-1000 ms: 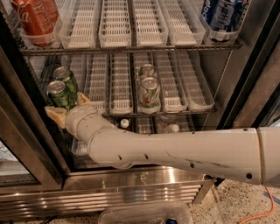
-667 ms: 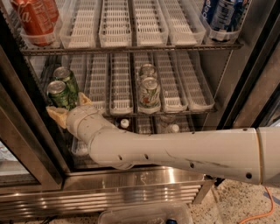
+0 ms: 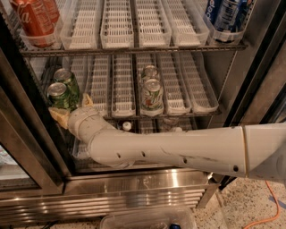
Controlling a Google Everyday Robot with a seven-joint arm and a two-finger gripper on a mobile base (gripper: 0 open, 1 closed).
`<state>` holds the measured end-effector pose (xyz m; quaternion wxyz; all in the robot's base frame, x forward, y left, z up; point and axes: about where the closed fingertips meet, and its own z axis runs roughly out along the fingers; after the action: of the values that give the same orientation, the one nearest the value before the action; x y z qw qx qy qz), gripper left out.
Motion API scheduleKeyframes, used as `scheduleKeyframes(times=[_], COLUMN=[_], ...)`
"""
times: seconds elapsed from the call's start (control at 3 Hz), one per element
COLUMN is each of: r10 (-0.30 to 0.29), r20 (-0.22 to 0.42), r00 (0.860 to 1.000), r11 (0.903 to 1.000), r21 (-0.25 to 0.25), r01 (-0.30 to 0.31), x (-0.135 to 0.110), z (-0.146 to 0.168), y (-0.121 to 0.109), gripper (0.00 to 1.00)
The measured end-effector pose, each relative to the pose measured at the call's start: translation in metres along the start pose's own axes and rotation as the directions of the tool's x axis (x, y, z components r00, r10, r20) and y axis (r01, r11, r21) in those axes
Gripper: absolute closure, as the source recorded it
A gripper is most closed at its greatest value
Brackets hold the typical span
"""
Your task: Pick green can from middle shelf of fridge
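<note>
The fridge [image 3: 134,190] stands open, and the white arm [image 3: 170,147] reaches in from 4 o'clock. Its gripper [image 3: 71,109] is at 9 o'clock, at the left front end of the middle shelf [image 3: 196,96], right at the foot of the front green can [image 3: 59,95]. It has not closed on that can. The can stands upright, and a second green can [image 3: 68,78] is just behind it at its 1 o'clock. Two pale cans [image 3: 152,93] stand near centre, red cola cans [image 3: 33,18] at 11 o'clock and blue cans [image 3: 228,13] at 1 o'clock.
</note>
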<state>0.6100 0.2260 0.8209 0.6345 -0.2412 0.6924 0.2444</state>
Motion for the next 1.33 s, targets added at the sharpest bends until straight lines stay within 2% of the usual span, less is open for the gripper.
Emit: scheduleKeyframes(times=[0.33, 1.0, 1.33], r10=[0.0, -0.001, 0.002], r20=[0.004, 0.012, 0.016], r00=[1.0, 1.0, 1.0], r11=[1.0, 1.0, 0.9999], r21=[0.002, 0.008, 0.011], r01=[0.0, 0.001, -0.002], x=[-0.0008, -0.0024, -0.0024], z=[0.0012, 0.0019, 0.0023], y=[-0.0009, -0.0043, -0.0048], gripper=[0.44, 0.44, 0.58])
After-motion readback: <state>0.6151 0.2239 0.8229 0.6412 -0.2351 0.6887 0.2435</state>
